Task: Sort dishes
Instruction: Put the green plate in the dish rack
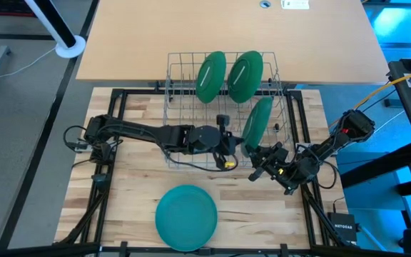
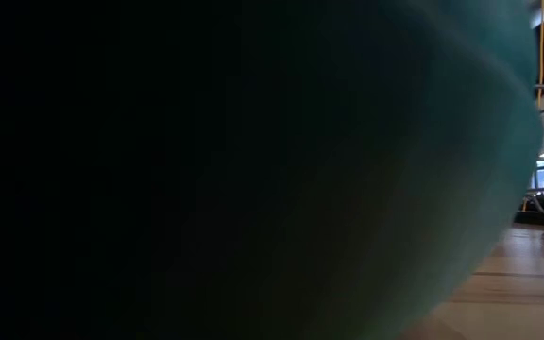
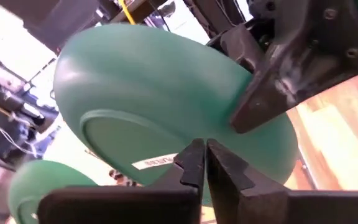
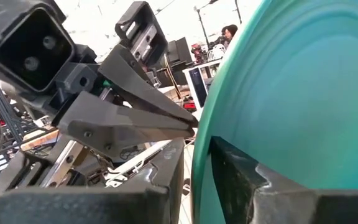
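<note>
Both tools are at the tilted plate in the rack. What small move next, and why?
Probably close the right tool: it is still part open at the rim of the tilted round green plastic plate in the wire rack, so the handover isn't done yet.

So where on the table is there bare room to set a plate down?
Bare wood lies left of the flat plate, and right of it below the right hand. It is crowded by the rack, where both hands meet at the third standing plate.
</note>
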`<action>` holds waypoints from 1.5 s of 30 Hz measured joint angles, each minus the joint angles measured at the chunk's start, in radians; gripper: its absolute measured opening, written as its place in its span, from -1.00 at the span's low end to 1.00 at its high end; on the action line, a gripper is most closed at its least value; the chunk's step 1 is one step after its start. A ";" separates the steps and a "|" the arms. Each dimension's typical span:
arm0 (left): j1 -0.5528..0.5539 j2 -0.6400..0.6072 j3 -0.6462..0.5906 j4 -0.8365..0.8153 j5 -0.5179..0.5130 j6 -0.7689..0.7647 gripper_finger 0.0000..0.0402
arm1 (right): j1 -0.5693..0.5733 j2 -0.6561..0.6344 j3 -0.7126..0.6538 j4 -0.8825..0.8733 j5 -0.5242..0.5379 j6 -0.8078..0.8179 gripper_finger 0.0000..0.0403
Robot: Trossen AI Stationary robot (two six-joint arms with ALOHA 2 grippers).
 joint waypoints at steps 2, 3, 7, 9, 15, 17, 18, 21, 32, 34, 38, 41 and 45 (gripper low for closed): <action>0.000 -0.001 0.000 0.006 -0.005 0.038 -0.86 | 0.000 0.000 0.000 0.000 -0.004 0.000 -0.58; 0.000 -0.005 0.000 0.007 -0.009 0.067 -0.80 | 0.000 0.000 0.000 0.000 -0.005 0.000 -0.58; 0.000 -0.019 0.001 0.061 -0.016 0.161 -0.56 | 0.000 0.000 0.000 0.000 -0.005 -0.001 -0.58; 0.000 -0.022 0.001 0.122 -0.017 0.153 -0.45 | 0.001 -0.001 0.000 -0.001 -0.005 -0.001 -0.58; -0.012 -0.029 0.002 -0.004 -0.019 -0.248 -0.28 | 0.001 -0.001 0.000 -0.019 -0.006 -0.001 -0.58; -0.024 -0.029 0.002 -0.114 -0.019 -0.380 -0.27 | 0.001 -0.001 0.000 -0.020 -0.006 -0.002 -0.58; -0.031 -0.025 0.002 -0.163 -0.019 -0.437 -0.27 | 0.001 -0.001 0.000 -0.021 -0.006 -0.002 -0.58; -0.053 -0.006 0.001 -0.233 -0.019 -0.572 -0.29 | 0.001 -0.001 0.000 -0.021 -0.006 -0.002 -0.58; -0.096 0.102 0.000 -0.037 -0.018 -0.772 -0.31 | 0.001 -0.001 0.000 -0.022 -0.017 -0.002 -0.58; -0.100 0.108 0.000 -0.012 -0.020 -0.829 -0.31 | 0.001 -0.001 0.000 -0.022 -0.021 -0.002 -0.58; -0.112 0.110 0.000 0.004 -0.037 -0.892 -0.30 | 0.001 -0.001 0.000 -0.022 -0.023 -0.002 -0.58; -0.121 0.113 0.000 0.004 -0.069 -0.920 -0.30 | 0.001 -0.001 0.000 -0.022 -0.023 -0.002 -0.58; -0.130 0.113 0.000 0.002 -0.074 -0.925 -0.30 | 0.000 -0.001 0.000 -0.022 -0.024 -0.003 -0.58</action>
